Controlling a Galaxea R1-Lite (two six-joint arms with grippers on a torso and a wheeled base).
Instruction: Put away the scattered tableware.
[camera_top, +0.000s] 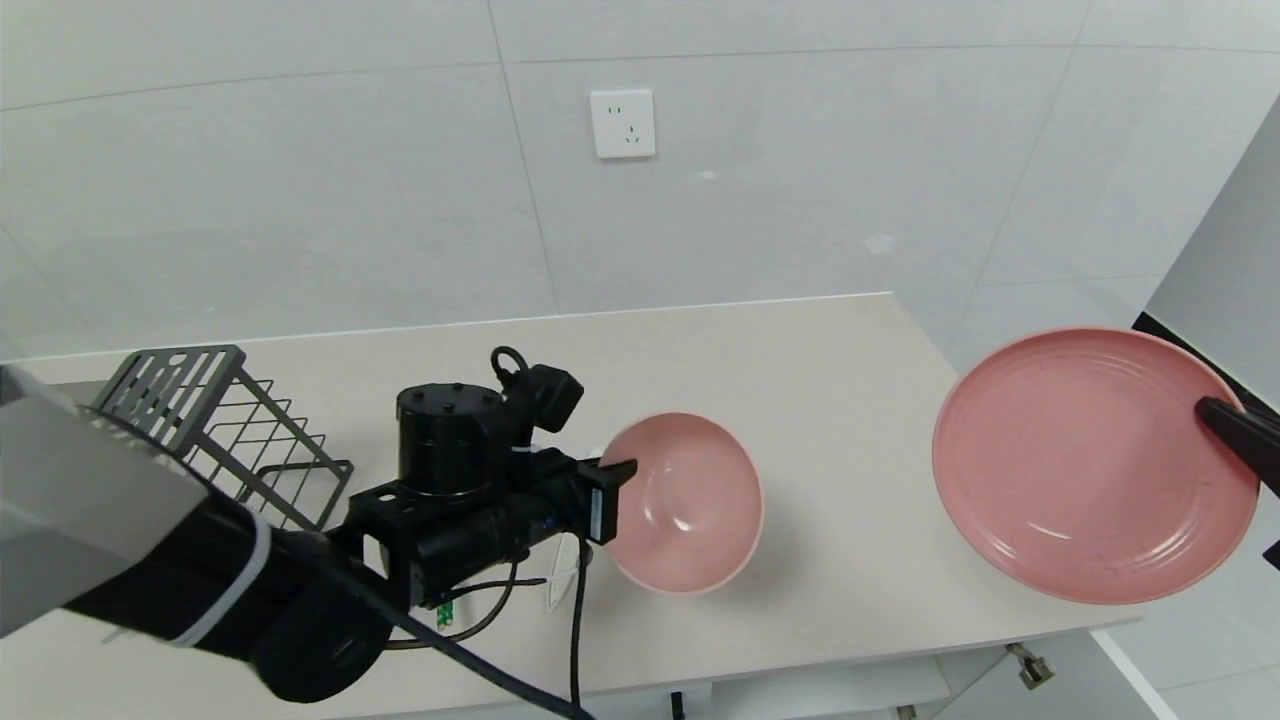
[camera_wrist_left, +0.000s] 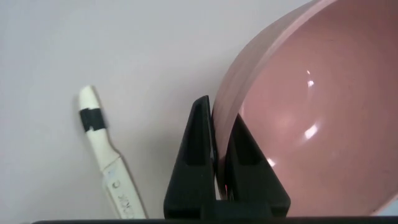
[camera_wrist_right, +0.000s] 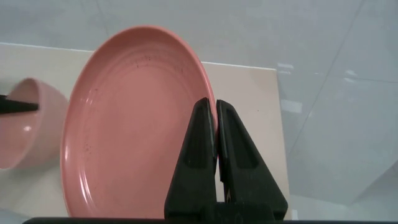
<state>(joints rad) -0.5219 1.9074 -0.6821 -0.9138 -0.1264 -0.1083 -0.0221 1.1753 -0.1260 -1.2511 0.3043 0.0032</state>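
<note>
worktop (camera_top: 850, 400): pale beige, smooth, set against a tiled wall; its right edge and front edge are in the head view.
wire rack (camera_top: 230, 430): black, standing on the left rear part of the worktop, with a perforated panel along its top.
white utensil (camera_wrist_left: 102, 162): slim, with a black band near one end, lying flat on the worktop just beside the pink bowl (camera_top: 685, 500).
pink bowl: tilted over the middle of the worktop; whether its base touches cannot be told.

Likely a kitchen — pale tiled wall (camera_top: 300, 200) with a socket (camera_top: 622, 124), a cream counter (camera_top: 850, 420), a wire rack (camera_top: 215, 400) at its left edge.
</note>
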